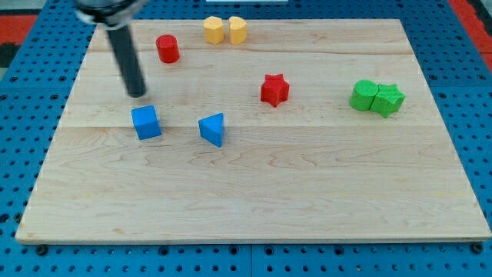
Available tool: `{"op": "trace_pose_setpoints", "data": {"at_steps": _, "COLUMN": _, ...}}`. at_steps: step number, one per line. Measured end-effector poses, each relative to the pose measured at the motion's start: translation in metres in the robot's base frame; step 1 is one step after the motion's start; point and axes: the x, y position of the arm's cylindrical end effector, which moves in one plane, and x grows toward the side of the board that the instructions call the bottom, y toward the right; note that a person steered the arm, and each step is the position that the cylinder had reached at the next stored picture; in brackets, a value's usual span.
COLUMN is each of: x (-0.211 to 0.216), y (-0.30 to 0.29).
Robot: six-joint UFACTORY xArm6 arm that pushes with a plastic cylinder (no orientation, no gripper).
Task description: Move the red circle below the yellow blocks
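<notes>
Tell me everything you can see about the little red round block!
The red circle is a short, plain red cylinder standing upright on the pale wooden board, near the view's top left. It looks solid and smooth. Nothing touches it: the two yellow blocks sit apart to its right and slightly higher, and my tip is moving just over the board below it and a little to the left.

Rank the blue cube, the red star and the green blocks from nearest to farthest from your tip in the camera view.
From my tip:
1. Blue cube, just below the tip, slightly toward the view's right.
2. Red star, mid-board, toward the view's right.
3. Green blocks, a touching pair near the board's right edge.
</notes>
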Motion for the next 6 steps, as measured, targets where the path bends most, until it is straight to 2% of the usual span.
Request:
{"op": "trace_pose_setpoints", "data": {"at_steps": 1, "x": 0.039, "y": -0.049}}
{"op": "trace_pose_setpoints", "data": {"at_steps": 2, "x": 0.095, "y": -0.048}}
{"op": "trace_pose_setpoints", "data": {"at_steps": 3, "x": 0.108, "y": 0.022}}
{"op": "trace_pose_setpoints", "data": {"at_steps": 4, "x": 0.096, "y": 0.068}}
{"op": "trace_pose_setpoints", "data": {"at_steps": 5, "x": 0.055, "y": 0.004}}
{"op": "trace_pose_setpoints", "data": {"at_steps": 6, "x": 0.025, "y": -0.010}}
